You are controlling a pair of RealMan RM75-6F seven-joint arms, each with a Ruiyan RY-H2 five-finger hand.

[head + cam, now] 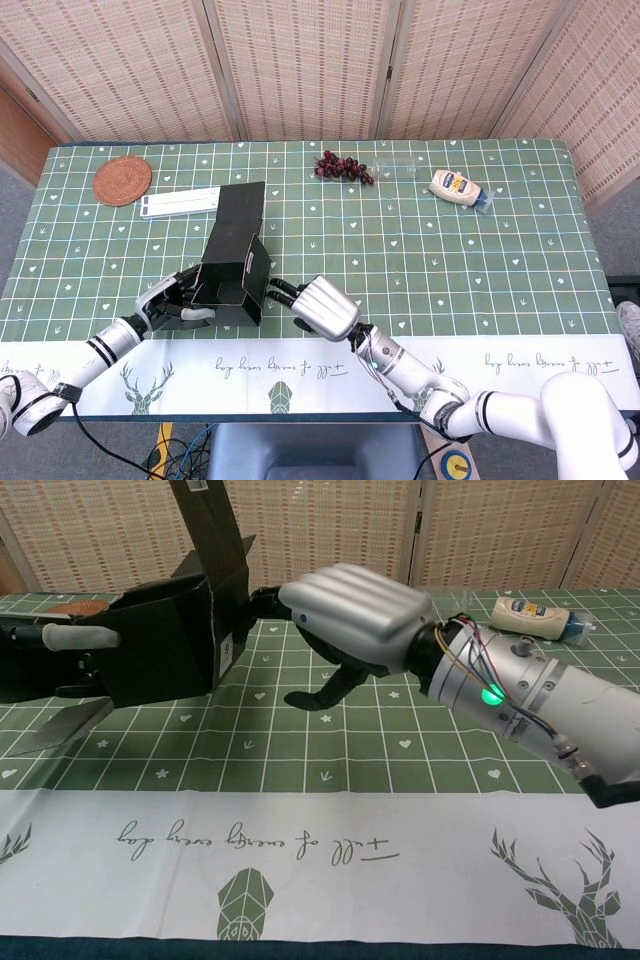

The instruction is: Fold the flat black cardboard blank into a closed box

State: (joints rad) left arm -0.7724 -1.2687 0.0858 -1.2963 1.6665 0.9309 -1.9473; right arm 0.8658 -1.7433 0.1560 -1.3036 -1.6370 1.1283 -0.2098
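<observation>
Both hands sit at the lower left of the head view, one on each side of the half-folded black cardboard box (232,268). Largest of all is the table (480,270) with its green gridded cloth, which fills most of the frame below the woven screens. On it, left of centre, the box stands as a partly formed black shell with one long flap (238,208) rising toward the upper part of the frame; in the chest view that flap (212,520) stands upright above the box body (165,645). Gripping the box's left wall is the left hand (172,300), its fingers wrapped on the cardboard, with a pale fingertip (82,637) lying against the wall in the chest view. Against the box's right side is the right hand (318,305), fingers spread and pressing their dark tips on the side panel, nothing enclosed in it; the chest view shows the right hand (350,615) with its thumb hanging free beneath. Smaller things lie well apart along the far edge: a white ruler-like strip (180,203) just left of the flap, a round woven coaster (121,181) at upper left, a mayonnaise bottle (458,187) at upper right, and a bunch of dark grapes (342,166) near top centre.
</observation>
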